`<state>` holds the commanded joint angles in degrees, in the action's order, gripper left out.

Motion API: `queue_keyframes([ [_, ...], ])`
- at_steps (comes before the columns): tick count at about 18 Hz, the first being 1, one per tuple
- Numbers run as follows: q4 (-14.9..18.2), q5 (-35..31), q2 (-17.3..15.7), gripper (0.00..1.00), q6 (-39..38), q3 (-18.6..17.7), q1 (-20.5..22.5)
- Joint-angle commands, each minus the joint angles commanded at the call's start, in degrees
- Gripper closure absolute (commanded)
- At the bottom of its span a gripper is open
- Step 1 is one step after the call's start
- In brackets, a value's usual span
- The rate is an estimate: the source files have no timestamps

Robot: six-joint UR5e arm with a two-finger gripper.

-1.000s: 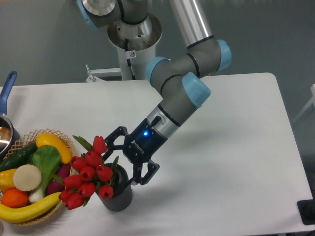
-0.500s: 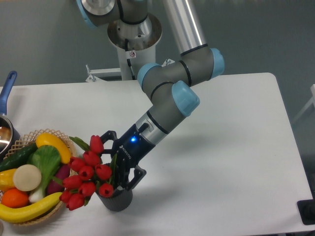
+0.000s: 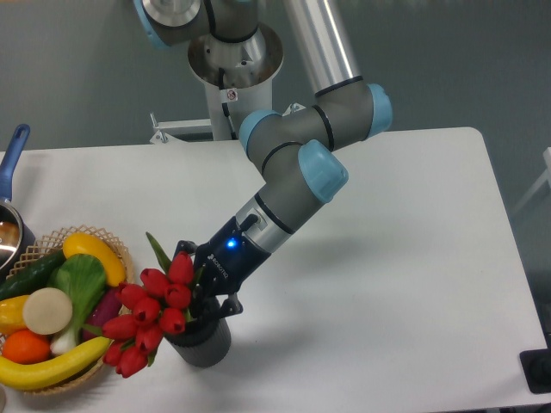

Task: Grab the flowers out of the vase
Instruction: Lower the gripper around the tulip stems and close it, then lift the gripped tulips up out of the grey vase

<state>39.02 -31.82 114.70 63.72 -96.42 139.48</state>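
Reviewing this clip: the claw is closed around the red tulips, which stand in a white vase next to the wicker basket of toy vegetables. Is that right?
Not quite: the vase is dark grey, not white, as the fixed camera view shows. The rest holds: the claw is closed around the red tulips, which stand in that vase next to the wicker basket of toy vegetables.

The 1 arm comes down from the upper centre of the frame, bends at a grey elbow with light blue caps right of centre, and slants down-left. Its black wrist shows a blue light. The gripper [image 3: 205,291] sits in the lower left, its 2 fingers drawn close together.
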Motion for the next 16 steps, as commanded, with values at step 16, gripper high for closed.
queue_keyframes([
  [16, 0.00, 8.34, -4.13, 0.98, -12.91, 3.33, 2.46],
])
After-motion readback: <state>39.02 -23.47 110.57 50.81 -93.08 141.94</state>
